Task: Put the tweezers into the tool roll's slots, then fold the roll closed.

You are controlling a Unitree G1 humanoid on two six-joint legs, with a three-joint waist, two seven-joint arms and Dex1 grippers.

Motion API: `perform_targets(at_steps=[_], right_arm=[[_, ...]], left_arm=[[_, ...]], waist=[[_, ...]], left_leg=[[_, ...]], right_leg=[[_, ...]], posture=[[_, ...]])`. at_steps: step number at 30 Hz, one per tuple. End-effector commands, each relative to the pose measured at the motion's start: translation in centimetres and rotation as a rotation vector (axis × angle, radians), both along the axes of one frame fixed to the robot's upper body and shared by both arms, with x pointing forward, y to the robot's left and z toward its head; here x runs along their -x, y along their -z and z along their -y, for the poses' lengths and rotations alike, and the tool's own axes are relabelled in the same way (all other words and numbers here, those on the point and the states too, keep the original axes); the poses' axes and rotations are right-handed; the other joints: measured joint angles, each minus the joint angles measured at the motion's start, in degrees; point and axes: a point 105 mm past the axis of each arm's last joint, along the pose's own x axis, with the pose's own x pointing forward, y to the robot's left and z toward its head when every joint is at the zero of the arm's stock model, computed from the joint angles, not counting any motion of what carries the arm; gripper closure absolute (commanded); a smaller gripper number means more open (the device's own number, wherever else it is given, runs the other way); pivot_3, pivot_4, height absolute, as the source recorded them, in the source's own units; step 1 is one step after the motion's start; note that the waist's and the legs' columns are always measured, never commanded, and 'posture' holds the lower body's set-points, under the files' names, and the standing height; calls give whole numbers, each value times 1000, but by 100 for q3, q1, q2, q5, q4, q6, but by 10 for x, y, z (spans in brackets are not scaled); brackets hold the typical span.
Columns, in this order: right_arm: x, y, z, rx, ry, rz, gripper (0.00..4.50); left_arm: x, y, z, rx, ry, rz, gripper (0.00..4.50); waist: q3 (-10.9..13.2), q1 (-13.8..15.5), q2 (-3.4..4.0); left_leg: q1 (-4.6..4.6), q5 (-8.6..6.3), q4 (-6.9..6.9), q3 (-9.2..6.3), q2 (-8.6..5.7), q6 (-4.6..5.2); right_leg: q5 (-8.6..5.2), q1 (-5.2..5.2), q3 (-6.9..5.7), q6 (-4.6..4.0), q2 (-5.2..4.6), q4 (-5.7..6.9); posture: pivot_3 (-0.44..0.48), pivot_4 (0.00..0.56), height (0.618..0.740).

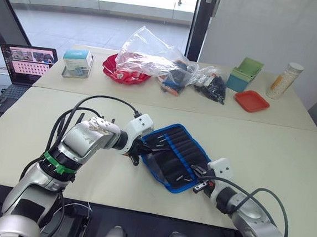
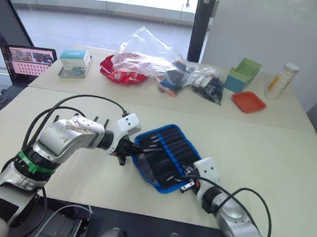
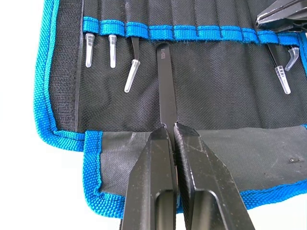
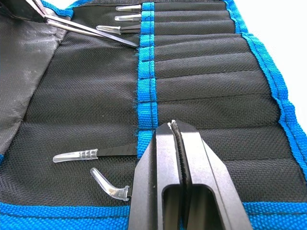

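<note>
The tool roll [image 1: 173, 156] lies open on the near table [image 1: 288, 157], between the two arms. Going left to right across its slots [image 3: 201, 36] in the left wrist view: three tweezers [image 3: 111, 48] with clear tip caps still sit in their pockets. Next, the left gripper [image 3: 171, 127] is clamped on a black tweezer [image 3: 164, 81] whose far end is at the mouth of the fourth slot (being drawn out, I judge). At the far end, two more capped tweezers [image 4: 79, 155] are slotted beside the right gripper [image 4: 175, 125], whose fingers are pressed together on the roll's fabric, holding nothing I can make out. Remaining: laying this tweezer on the table to the left of the roll.
</note>
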Motion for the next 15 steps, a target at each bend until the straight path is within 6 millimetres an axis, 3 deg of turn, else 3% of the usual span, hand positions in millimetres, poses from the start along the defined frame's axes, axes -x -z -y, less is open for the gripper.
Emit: perform_targets(at_steps=[1, 5, 10, 15], right_arm=[[7, 14, -3, 11, -16, -77, 4462], [10, 14, -7, 17, -30, -90, 4462], [21, 34, -4, 55, -20, -189, 4462], [27, 35, -8, 48, -26, -194, 4462]], left_arm=[[-1, 1, 3, -9, 7, 19, 4500], [-4, 8, 10, -30, 48, 45, 4500], [-15, 13, 26, -8, 64, 61, 4500], [-27, 14, 41, -6, 85, 88, 4500]], waist=[[0, 6, 0], [-1, 16, 1], [-8, 60, 1], [-11, 119, 0]], left_leg=[[0, 0, 0, 0, 0, 0], [0, 0, 1, 0, -1, 0], [4, 0, 4, -1, -4, 0], [6, -2, 9, -2, -6, 3]], right_leg=[[0, 0, 0, 0, 0, 0], [0, 1, 0, 0, -1, 0], [0, 10, -1, 0, -2, -2], [-1, 18, -2, 2, -2, -8]], posture=[[0, 150, 723], [0, 150, 723], [0, 150, 723], [0, 150, 723]])
